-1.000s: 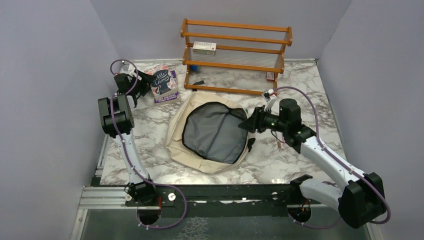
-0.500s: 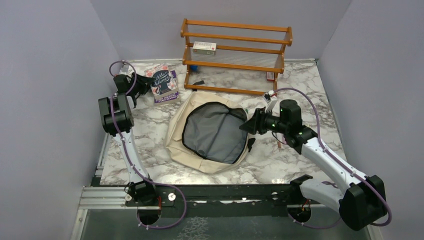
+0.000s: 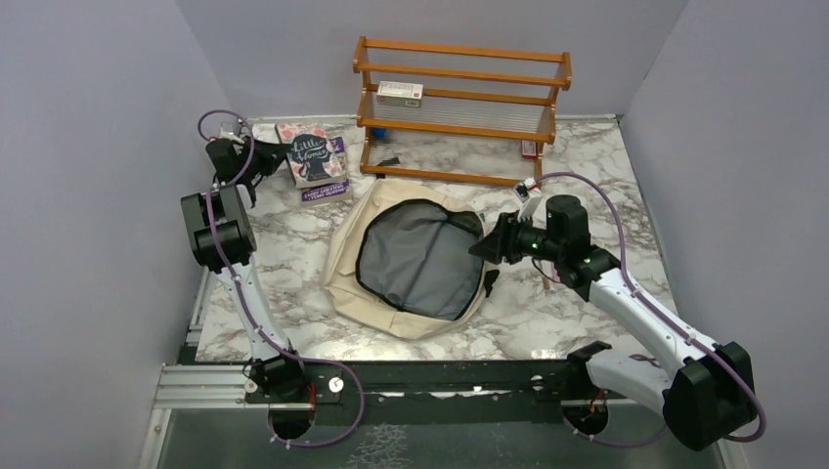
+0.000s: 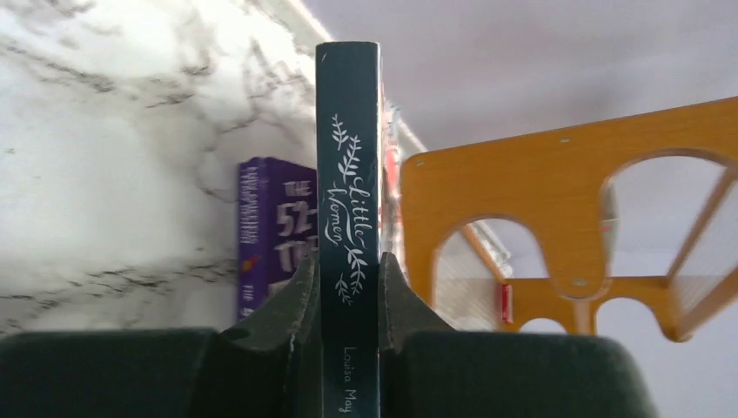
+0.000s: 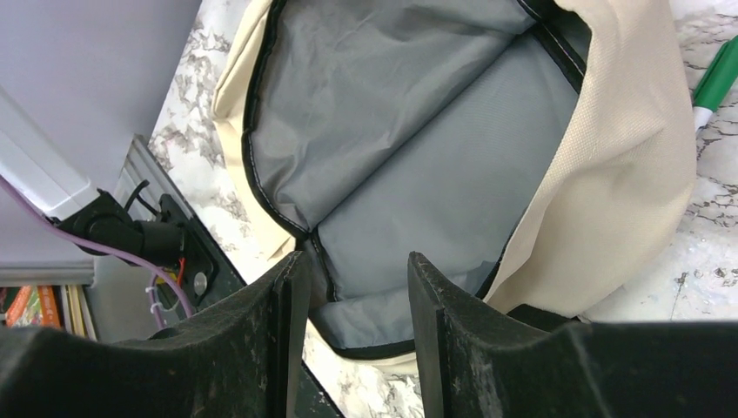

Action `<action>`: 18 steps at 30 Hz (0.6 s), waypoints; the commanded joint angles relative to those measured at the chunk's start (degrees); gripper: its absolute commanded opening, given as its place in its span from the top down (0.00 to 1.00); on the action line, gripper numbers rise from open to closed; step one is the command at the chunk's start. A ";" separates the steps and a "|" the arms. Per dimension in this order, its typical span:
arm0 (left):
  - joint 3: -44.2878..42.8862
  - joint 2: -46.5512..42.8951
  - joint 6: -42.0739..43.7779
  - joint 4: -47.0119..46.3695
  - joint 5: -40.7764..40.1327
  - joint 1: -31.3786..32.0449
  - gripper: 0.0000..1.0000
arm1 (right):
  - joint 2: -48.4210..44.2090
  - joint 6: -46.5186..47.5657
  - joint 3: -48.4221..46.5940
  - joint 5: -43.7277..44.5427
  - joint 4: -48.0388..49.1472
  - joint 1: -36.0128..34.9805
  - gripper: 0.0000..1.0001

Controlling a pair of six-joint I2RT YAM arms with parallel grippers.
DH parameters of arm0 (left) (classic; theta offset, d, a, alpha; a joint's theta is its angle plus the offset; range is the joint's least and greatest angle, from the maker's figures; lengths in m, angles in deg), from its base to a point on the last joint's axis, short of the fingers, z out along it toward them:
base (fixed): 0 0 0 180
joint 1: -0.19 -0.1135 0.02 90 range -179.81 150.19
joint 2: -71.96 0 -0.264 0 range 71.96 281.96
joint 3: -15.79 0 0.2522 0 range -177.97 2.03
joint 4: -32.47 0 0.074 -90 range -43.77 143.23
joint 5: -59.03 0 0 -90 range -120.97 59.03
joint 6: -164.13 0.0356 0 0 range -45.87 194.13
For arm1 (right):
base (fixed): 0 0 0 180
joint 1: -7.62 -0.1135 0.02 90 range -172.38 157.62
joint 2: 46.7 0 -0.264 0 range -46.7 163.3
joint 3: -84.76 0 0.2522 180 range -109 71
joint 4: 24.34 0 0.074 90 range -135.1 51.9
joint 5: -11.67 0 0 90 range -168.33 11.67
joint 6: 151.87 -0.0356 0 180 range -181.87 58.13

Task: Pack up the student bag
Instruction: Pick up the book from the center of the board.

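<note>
Left gripper [image 4: 350,287] pinches the Little Women book [image 4: 348,174]; right gripper [image 5: 352,287] spread, seemingly just over the student bag [image 5: 609,174] rim

The student bag [image 5: 609,165] is coarse-woven cloth, the table [image 3: 587,166] glossy marble-look, the rack [image 3: 459,49] varnished wood.

The marble-patterned table [image 3: 587,161] carries the open cream student bag [image 3: 344,256], a wooden rack [image 3: 458,128], a purple book [image 4: 270,235] and a green pen [image 5: 718,80].
</note>
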 commanded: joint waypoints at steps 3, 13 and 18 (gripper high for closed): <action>5.03 -13.74 -1.55 -6.63 3.22 -0.56 0.99 | -0.80 0.57 -0.24 2.18 -0.02 0.18 0.50; 16.46 -28.45 -4.86 -9.66 6.65 -0.42 1.00 | 0.00 -1.20 -0.09 1.33 4.04 0.18 0.49; 21.07 -37.44 -5.56 -9.62 9.47 1.88 1.00 | -0.28 -2.94 -0.51 0.06 9.19 0.18 0.45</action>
